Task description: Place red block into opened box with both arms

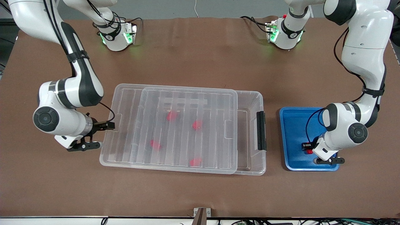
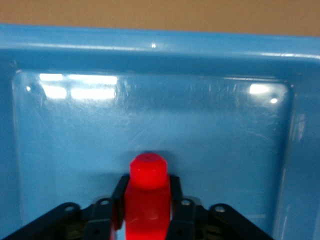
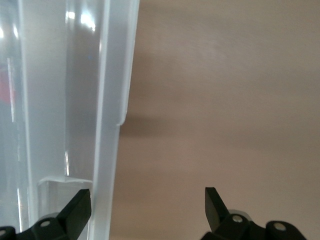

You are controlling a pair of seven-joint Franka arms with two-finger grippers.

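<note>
The red block stands on the floor of the blue tray, and my left gripper is shut on its sides with the stub end sticking out past the fingertips. The clear box lies mid-table. Its ribbed lid is slid toward the right arm's end, which leaves a strip open beside the black latch bar. My right gripper is open at the box's end toward the right arm, one finger to each side of the rim.
Several more red blocks lie inside the box under the lid. The blue tray sits on the table toward the left arm's end, a short gap from the latch end of the box. Brown table surrounds both.
</note>
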